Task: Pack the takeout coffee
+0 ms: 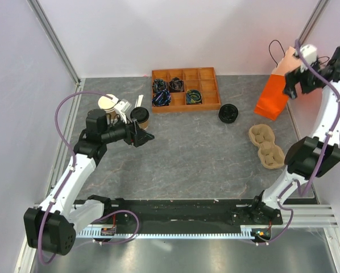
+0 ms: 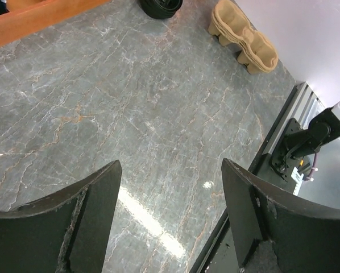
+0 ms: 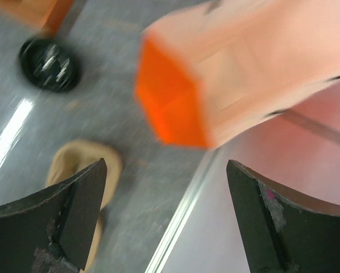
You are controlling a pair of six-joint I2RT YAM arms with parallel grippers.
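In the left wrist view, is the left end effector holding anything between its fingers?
No, the left end effector is open, and only the bare grey table shows in the gap.

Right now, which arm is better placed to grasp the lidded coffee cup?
Left. The left end effector is open, empty and close beside the lidded cup; the right end effector, also open, is raised near the orange bag, far from the cup.

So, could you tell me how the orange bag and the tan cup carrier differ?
The orange bag is vivid; the cup carrier is pale tan with round wells. The bag stands tall and tilted; the carrier lies flat on the table. The bag is farther back; the carrier nearer the arm bases. Both are on the table's right side.
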